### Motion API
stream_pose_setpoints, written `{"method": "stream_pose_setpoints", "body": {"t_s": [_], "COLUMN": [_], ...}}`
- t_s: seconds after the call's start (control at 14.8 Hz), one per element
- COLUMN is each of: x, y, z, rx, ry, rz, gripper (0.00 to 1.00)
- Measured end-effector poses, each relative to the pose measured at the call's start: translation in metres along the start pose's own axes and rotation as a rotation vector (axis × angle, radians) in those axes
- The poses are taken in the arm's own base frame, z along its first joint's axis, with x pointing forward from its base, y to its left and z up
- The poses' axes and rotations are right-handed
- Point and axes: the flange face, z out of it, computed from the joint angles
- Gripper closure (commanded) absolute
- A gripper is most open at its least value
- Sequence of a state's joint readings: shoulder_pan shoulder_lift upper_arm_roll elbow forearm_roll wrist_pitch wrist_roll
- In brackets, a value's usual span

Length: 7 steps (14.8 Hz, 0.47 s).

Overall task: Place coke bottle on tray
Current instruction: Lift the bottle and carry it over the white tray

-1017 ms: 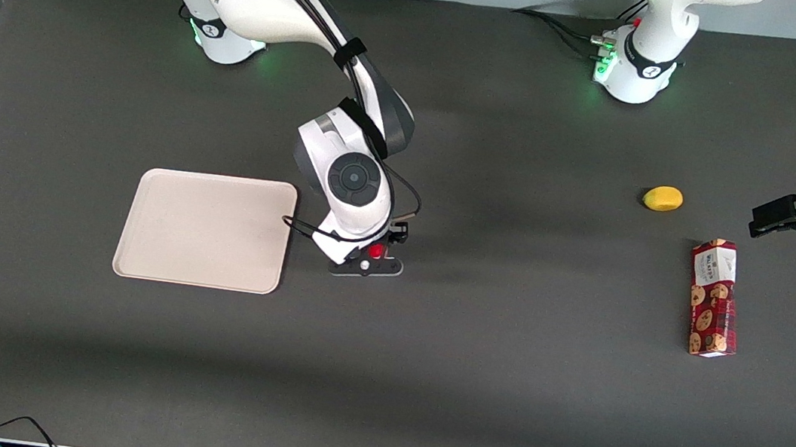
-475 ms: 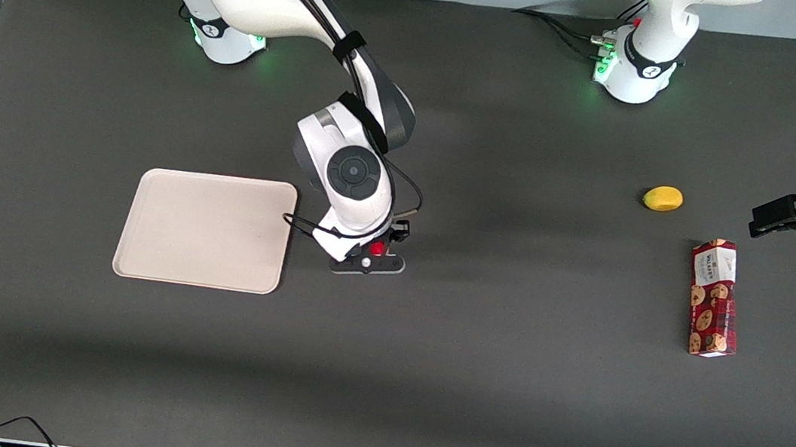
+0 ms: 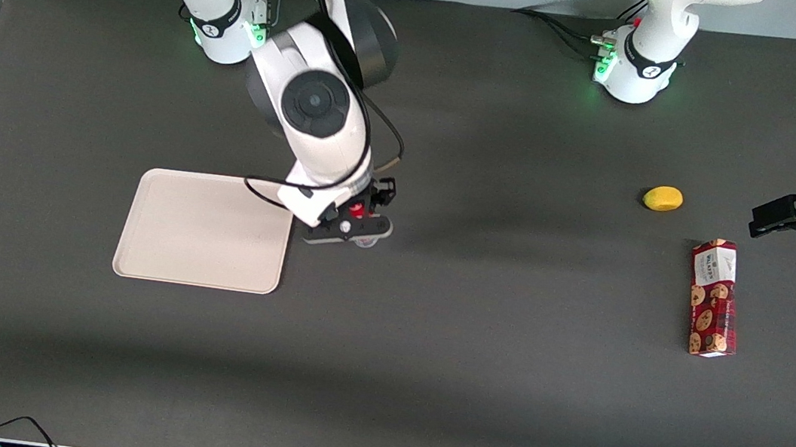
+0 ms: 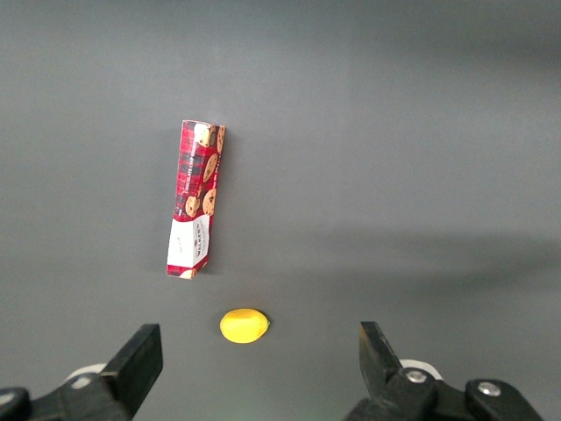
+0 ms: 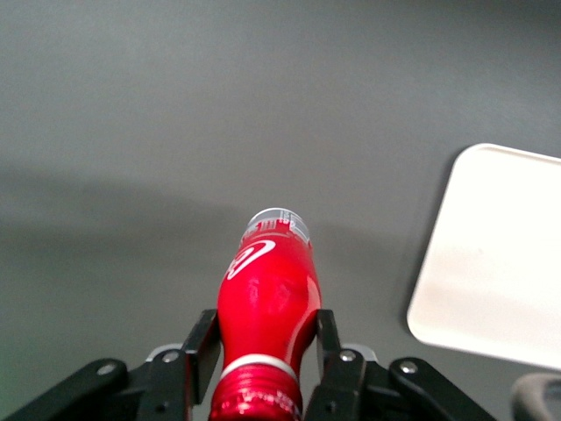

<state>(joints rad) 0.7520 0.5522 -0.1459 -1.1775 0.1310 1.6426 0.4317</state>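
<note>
One coke bottle (image 5: 266, 303) clamped in the pincer (image 5: 263, 355) beside one tray (image 3: 204, 228); one cookie box (image 3: 714, 298), one lemon (image 3: 662, 198).

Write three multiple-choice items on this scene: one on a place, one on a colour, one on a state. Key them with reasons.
1. Where is the coke bottle?
A. on the tray
B. in the gripper, beside the tray
C. next to the cookie box

2. What colour is the small rounded object near the cookie box?
A. yellow
B. green
C. blue

3. The gripper is:
A. open, holding nothing
B. shut on the bottle
C. out of view

Key: B, the fingers clamp the bottle just off the tray's edge; A, the yellow object shows plainly; B, both fingers press its sides.
</note>
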Motion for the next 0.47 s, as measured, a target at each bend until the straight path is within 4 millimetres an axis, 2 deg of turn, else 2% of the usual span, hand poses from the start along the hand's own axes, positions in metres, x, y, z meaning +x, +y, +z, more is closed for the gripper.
{"method": "stream_pose_setpoints", "body": {"t_s": [0.14, 0.2, 0.34, 0.47], "x": [-0.005, -0.004, 0.007, 0.024], "y": [0.001, 0.006, 0.031, 0.072], "z": [-0.021, -0.024, -0.013, 0.009], "rx": [0.003, -0.001, -0.038, -0.084], "ry": [0.005, 0.005, -0.003, 0.008], "rz": [-0.005, 0.003, 0.030, 0.001], "gripper": [1.00, 1.00, 1.00, 1.00]}}
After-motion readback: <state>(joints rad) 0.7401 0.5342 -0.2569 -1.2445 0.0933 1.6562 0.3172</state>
